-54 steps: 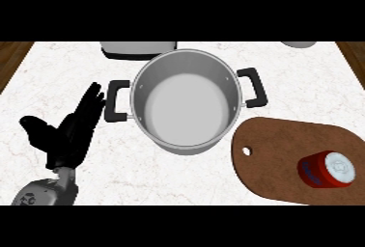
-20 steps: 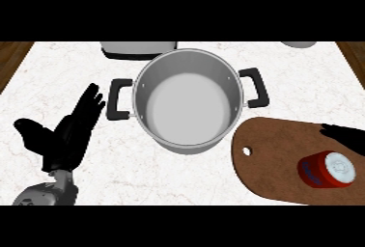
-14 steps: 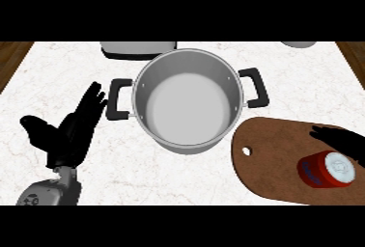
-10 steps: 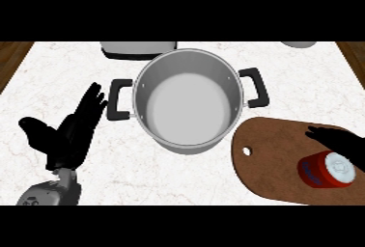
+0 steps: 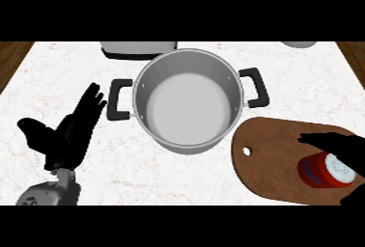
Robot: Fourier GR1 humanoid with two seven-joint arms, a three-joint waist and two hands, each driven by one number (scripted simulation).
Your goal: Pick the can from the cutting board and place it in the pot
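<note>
— Two hands show in the head view. Where is each?

— Left hand (image 5: 65,134) rests at the view's left on the white marble counter (image 5: 71,67), fingers straight and spread, pointing up toward the pot, not touching it. Its grey forearm (image 5: 46,193) comes in from the lower edge. Right hand (image 5: 341,147) enters from the right edge, over the cutting board, its fingers reaching across the top of the can; they are extended, not wrapped round it.

— And the can?

— Red can (image 5: 324,170), with a pale lid, stands on the brown cutting board (image 5: 267,159) near the board's right side, partly covered by the right hand.

— The pot?

— Steel pot (image 5: 187,103) with two black handles sits mid-counter, just above and left of the board, holding nothing visible.

— Anything else?

— Grey object (image 5: 137,47) at the top edge behind the pot, cut off, and a pale round thing (image 5: 299,44) at the top right.
</note>
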